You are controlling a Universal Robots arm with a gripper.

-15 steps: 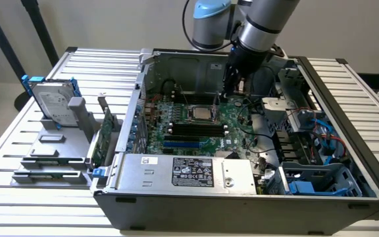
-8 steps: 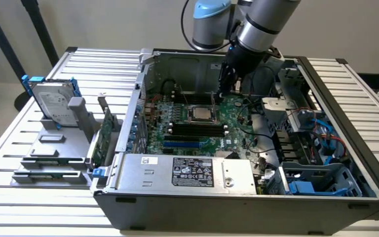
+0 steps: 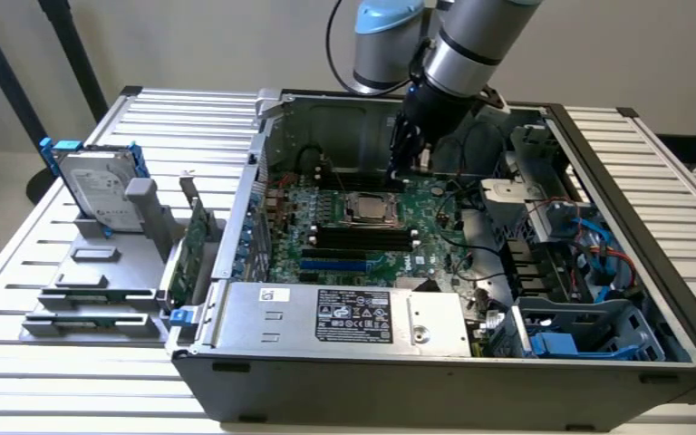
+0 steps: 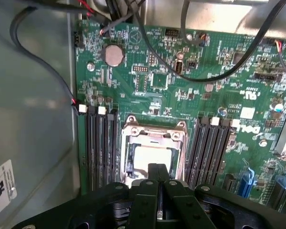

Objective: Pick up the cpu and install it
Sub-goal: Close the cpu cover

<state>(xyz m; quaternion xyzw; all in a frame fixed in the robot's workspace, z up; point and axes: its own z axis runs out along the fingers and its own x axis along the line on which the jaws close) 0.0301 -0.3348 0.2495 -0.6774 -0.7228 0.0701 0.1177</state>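
Down inside the case [image 3: 445, 385], a boxy shell of dull grey sheet metal lying open on a ribbed metal table [image 3: 22, 299]. Within it, a green motherboard [image 4: 209, 95], flat and crowded with small parts, crossed by looping black cables [image 4: 214, 71]. A round silver coin cell [image 4: 113, 55] near one edge; rows of long black memory slots [image 4: 101, 148] on either side of the socket [image 4: 155, 131]. Socket square, framed in bright stamped metal. In its middle, the cpu [image 4: 151, 160]: small, flat, square, pale silver-grey with a matt top, lying inside the frame and not in any grip. Hard to say from here whether fully seated.

Just above it, the gripper [image 4: 158, 168]: matt black, clenched, fingers [image 4: 148, 195] pressed flat together with nothing between them. In the exterior view, hanging at the end of a grey cylindrical arm [image 3: 475, 41] with a pale blue joint cap, reaching in towards the case's far wall.

Also in the case: a long grey power supply [image 3: 348, 317] with a black label along the front wall, and blue plastic brackets [image 3: 560, 344] at the exterior view's right. Outside, at the exterior view's left, a silver hard drive [image 3: 97, 190] with blue rails, upright in a grey stand [image 3: 94, 290], and a green card [image 3: 191, 249] on edge beside it.
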